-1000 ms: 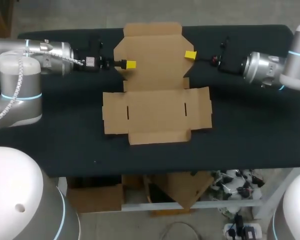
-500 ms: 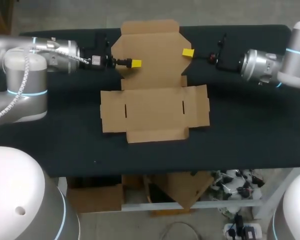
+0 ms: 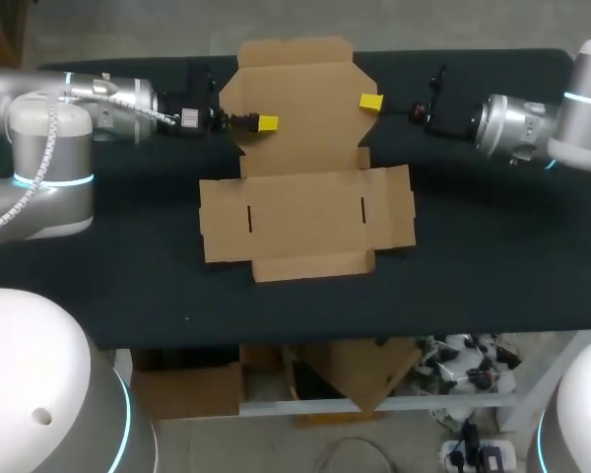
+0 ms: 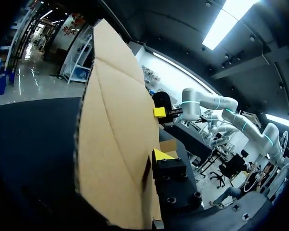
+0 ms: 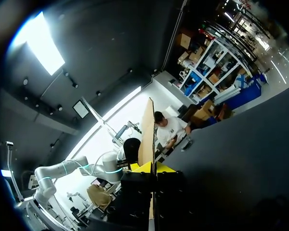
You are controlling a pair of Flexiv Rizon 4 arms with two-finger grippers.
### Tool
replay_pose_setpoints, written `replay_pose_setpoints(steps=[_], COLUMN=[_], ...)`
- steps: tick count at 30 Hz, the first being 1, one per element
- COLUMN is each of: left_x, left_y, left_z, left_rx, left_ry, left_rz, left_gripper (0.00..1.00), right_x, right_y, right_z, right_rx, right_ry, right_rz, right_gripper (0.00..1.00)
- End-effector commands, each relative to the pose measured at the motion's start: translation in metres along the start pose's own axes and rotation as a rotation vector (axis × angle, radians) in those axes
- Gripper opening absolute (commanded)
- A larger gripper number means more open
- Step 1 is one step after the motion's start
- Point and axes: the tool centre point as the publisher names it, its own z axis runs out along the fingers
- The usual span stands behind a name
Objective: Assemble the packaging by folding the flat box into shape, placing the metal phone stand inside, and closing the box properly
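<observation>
Holding the box [image 3: 305, 212] by its far panel [image 3: 300, 94], pinched from both sides and tipped up.

Clamped onto the panel's left edge with the left end effector [image 3: 267, 123] and onto its right edge with the right end effector [image 3: 370, 101], gripping cardboard between the fingers in both wrist views. Since a second ago: drawn both end effectors slightly inward and away from the robot, nudged the whole blank a touch leftward over the table [image 3: 492, 266], and lifted the panel's far edge. Hardly shifted in the last half second. Otherwise lying flat mid-table, with the slotted base and near flaps unfolded. Probably the start of the first fold, hinging the far panel up along its crease. No stand in sight, so placing and closing are yet to come.
</observation>
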Motion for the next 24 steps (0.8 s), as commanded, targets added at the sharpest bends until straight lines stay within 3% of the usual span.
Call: replay_pose_setpoints(steps=[1,16,19,24], left_x=[-0.001,-0.001,-0.002,-0.003], left_y=[0.002,-0.001,-0.004,-0.008], left_z=[0.004,0.001,-0.002,-0.002], left_rx=[0.002,0.003,0.001,-0.002], left_ry=[0.009,0.053,0.061,0.073], left_rz=[0.0,0.013,0.015,0.021], left_gripper=[0.0,0.0,0.0,0.0], right_x=[-0.001,0.0,0.005,0.014], right_y=[-0.001,0.001,0.003,0.006], right_z=[0.003,-0.002,-0.009,-0.023], right_rx=[-0.004,-0.004,-0.004,-0.002], right_ry=[0.009,0.007,-0.026,-0.083], right_rz=[-0.001,-0.002,-0.011,-0.024], right_gripper=[0.0,0.02,0.27,0.49])
